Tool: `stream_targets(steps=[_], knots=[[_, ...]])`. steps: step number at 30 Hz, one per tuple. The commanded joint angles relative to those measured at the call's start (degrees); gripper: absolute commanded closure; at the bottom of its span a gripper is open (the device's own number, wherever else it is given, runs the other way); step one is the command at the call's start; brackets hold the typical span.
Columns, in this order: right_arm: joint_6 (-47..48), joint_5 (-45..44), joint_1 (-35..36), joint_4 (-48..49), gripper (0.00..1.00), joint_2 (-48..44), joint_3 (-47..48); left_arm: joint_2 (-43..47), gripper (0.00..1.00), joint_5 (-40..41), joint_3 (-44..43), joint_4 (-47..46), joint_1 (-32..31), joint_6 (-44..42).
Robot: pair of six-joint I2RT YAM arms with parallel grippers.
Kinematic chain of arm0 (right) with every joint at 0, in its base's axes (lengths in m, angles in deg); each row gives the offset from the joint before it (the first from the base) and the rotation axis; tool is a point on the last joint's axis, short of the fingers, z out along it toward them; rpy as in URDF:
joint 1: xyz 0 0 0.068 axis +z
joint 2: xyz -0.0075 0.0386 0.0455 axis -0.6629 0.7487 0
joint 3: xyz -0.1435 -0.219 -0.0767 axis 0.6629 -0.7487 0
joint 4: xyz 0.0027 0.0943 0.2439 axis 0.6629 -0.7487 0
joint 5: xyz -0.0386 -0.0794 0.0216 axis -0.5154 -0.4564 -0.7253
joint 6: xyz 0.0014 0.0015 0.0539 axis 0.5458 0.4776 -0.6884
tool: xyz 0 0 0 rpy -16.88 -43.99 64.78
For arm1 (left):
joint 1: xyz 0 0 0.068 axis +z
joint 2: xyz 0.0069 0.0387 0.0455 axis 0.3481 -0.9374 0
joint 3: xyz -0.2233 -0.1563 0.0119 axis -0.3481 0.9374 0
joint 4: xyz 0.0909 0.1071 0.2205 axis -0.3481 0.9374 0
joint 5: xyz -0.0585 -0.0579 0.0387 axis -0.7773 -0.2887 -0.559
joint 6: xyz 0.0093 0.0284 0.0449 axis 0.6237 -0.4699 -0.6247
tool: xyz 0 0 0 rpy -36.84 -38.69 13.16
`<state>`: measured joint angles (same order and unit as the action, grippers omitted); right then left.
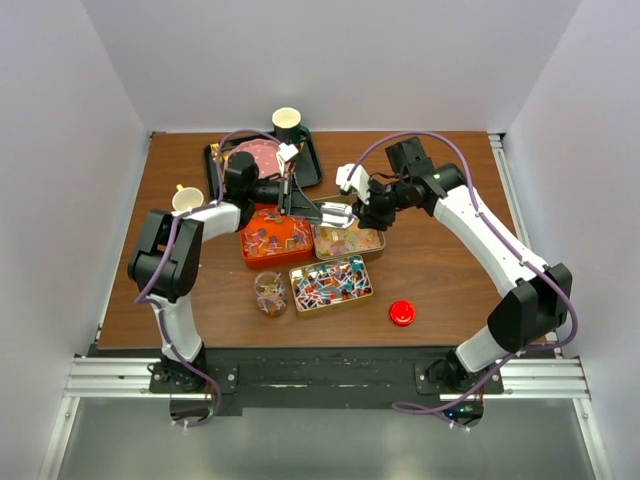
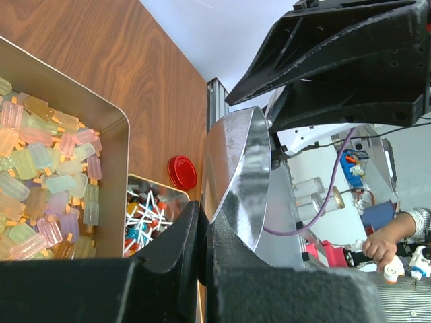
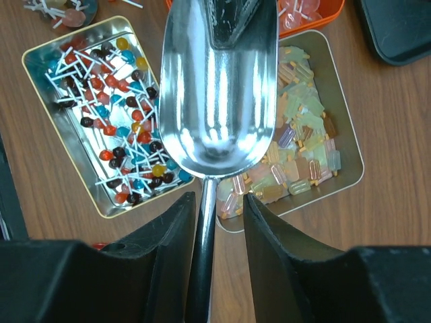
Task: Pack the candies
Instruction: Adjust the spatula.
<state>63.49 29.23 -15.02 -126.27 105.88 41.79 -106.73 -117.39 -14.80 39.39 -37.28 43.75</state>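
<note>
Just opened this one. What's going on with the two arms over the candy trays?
The left end effector is shut on the rim of an empty metal scoop, holding it above a tin of pastel gummies. The right end effector straddles the scoop's handle without having closed on it, so this looks like a handover. A second tin beside it holds lollipops, and a glass jar nearby has some sweets in it.

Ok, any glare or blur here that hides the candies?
Right wrist: bright glare streaks on the scoop bowl, candies either side sharp. Left wrist: its own fingers are dark against a bright background, pastel candies clear. Top external: even light, no glare, candies tiny.
</note>
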Motion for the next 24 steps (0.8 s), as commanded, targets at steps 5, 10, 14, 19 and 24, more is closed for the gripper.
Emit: stream_targets(steps=[5, 10, 14, 19, 24], knots=[[1.88, -1.52, 1.71, 1.28, 0.66, -1.1, 3.06, -0.54, 1.0, -0.72, -1.34, -0.12, -0.06, -0.95], [3.2, -3.28, 2.5, 0.93, 0.75, -0.75, 2.62, -0.81, 1.0, -0.72, -1.52, -0.38, -0.06, -0.69], [3.91, -3.9, 2.5, 0.66, 0.81, -0.57, 2.18, -0.72, 1.0, -0.81, -1.34, -0.38, -0.06, -0.77], [4.34, -5.21, 2.59, 0.31, 0.95, -0.14, 1.92, -0.63, 1.0, -0.9, -1.17, -0.21, -0.14, -1.03], [8.55, -7.14, 2.41, -4.51, 1.0, 1.45, 5.25, 1.03, 0.52, 3.31, -2.39, 11.36, 1.08, -10.68]])
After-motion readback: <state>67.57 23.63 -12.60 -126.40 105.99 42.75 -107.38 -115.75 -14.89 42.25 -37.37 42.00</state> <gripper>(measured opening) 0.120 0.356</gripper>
